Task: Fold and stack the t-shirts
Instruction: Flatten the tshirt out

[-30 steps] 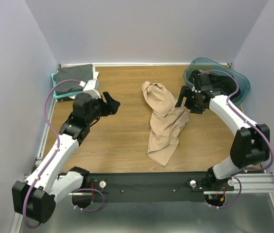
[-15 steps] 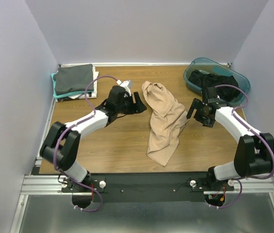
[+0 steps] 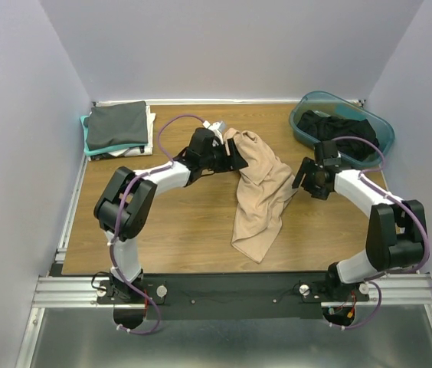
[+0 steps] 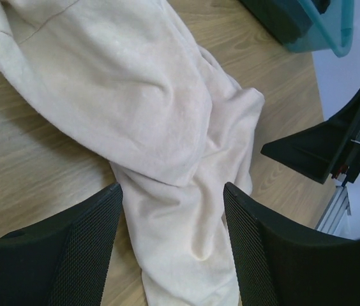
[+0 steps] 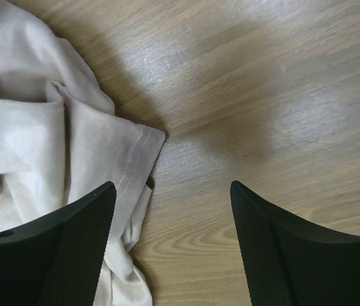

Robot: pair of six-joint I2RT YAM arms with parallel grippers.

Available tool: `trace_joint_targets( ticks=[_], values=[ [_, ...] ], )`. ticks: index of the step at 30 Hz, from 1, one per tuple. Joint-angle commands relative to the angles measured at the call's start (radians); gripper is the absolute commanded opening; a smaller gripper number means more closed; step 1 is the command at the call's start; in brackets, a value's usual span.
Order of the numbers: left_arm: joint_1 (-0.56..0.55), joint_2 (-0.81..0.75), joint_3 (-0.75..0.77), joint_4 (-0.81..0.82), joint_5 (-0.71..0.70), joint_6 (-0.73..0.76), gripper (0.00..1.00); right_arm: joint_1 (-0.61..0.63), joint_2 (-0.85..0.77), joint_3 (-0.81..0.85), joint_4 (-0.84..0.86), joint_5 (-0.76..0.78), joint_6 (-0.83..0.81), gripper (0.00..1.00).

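Note:
A tan t-shirt (image 3: pixel 258 188) lies crumpled in a long heap in the middle of the wooden table. My left gripper (image 3: pixel 235 159) is open at the shirt's upper left edge; in the left wrist view its fingers (image 4: pixel 81 248) straddle a fold of the tan cloth (image 4: pixel 167 127). My right gripper (image 3: pixel 302 178) is open and empty just right of the shirt; in the right wrist view a hemmed corner (image 5: pixel 135 150) lies by its left finger (image 5: pixel 71 236). A folded stack with a dark grey shirt (image 3: pixel 116 125) on top sits at the back left.
A teal plastic tub (image 3: pixel 381 130) holding dark clothes (image 3: pixel 338 126) stands at the back right, also seen in the left wrist view (image 4: pixel 323 29). White walls enclose the table on three sides. A metal rail (image 3: pixel 231 287) runs along the near edge.
My left arm swung from beside the folded stack rightward across the table to the tan shirt's edge. My right gripper came down from the tub toward the shirt's right side.

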Motion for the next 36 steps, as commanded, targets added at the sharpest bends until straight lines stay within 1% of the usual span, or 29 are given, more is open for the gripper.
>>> trace_joint_targets(
  ticks=[1, 3, 6, 9, 12, 15, 16, 18, 19, 20, 21, 22, 23, 24, 25, 26, 28, 30, 32, 33, 35, 36],
  values=[
    [-0.002, 0.07, 0.064, -0.026, 0.006, 0.024, 0.7, -0.005, 0.035, -0.026, 0.067, -0.031, 0.007, 0.77],
    [-0.002, 0.088, 0.087, -0.077, -0.007, 0.046, 0.69, -0.005, 0.042, -0.029, 0.087, -0.042, 0.007, 0.75],
    [-0.002, 0.11, 0.114, -0.111, -0.031, 0.063, 0.69, -0.004, 0.068, -0.028, 0.11, -0.056, 0.007, 0.71],
    [-0.001, 0.134, 0.141, -0.12, -0.04, 0.069, 0.68, -0.005, 0.097, -0.025, 0.119, -0.056, 0.0, 0.69],
    [-0.001, 0.171, 0.176, -0.143, -0.04, 0.07, 0.66, -0.005, 0.123, -0.018, 0.132, -0.056, -0.009, 0.65],
    [-0.001, 0.2, 0.196, -0.143, -0.03, 0.073, 0.6, -0.004, 0.148, -0.012, 0.141, -0.083, -0.015, 0.6],
    [-0.001, 0.212, 0.203, -0.145, -0.028, 0.076, 0.54, -0.004, 0.154, -0.012, 0.141, -0.085, -0.016, 0.59],
    [-0.001, 0.234, 0.218, -0.152, -0.031, 0.083, 0.49, -0.005, 0.169, -0.009, 0.144, -0.091, -0.021, 0.54],
    [-0.001, 0.242, 0.224, -0.158, -0.033, 0.087, 0.45, -0.005, 0.174, -0.009, 0.145, -0.091, -0.021, 0.52],
    [-0.001, 0.249, 0.236, -0.169, -0.042, 0.098, 0.42, -0.005, 0.185, -0.006, 0.147, -0.094, -0.023, 0.44],
    [0.001, 0.255, 0.239, -0.169, -0.043, 0.103, 0.4, -0.005, 0.185, -0.006, 0.147, -0.094, -0.024, 0.44],
    [0.001, 0.265, 0.241, -0.174, -0.042, 0.107, 0.36, -0.005, 0.196, -0.005, 0.148, -0.096, -0.026, 0.27],
    [0.005, 0.268, 0.244, -0.174, -0.034, 0.109, 0.33, -0.004, 0.2, -0.005, 0.148, -0.094, -0.03, 0.17],
    [0.007, 0.274, 0.246, -0.172, -0.031, 0.112, 0.24, -0.005, 0.211, -0.002, 0.148, -0.093, -0.033, 0.04],
    [0.01, 0.274, 0.247, -0.171, -0.028, 0.115, 0.24, -0.005, 0.212, -0.002, 0.148, -0.093, -0.035, 0.01],
    [0.011, 0.274, 0.252, -0.169, -0.019, 0.122, 0.12, -0.005, 0.216, 0.003, 0.147, -0.091, -0.038, 0.0],
    [0.028, 0.265, 0.255, -0.169, -0.011, 0.135, 0.0, -0.005, 0.213, 0.011, 0.145, -0.094, -0.04, 0.0],
    [0.051, 0.254, 0.252, -0.171, -0.005, 0.141, 0.0, -0.005, 0.2, 0.02, 0.144, -0.097, -0.041, 0.0],
    [0.109, 0.204, 0.235, -0.169, 0.01, 0.142, 0.0, -0.004, 0.174, 0.043, 0.139, -0.102, -0.05, 0.0],
    [0.11, 0.203, 0.227, -0.169, 0.018, 0.142, 0.0, -0.005, 0.165, 0.052, 0.139, -0.102, -0.058, 0.0],
    [0.165, 0.145, 0.21, -0.165, 0.048, 0.149, 0.0, -0.004, 0.144, 0.081, 0.129, -0.116, -0.079, 0.0],
    [0.186, 0.098, 0.195, -0.165, 0.059, 0.152, 0.0, -0.005, 0.124, 0.124, 0.109, -0.113, -0.099, 0.01]
  ],
)
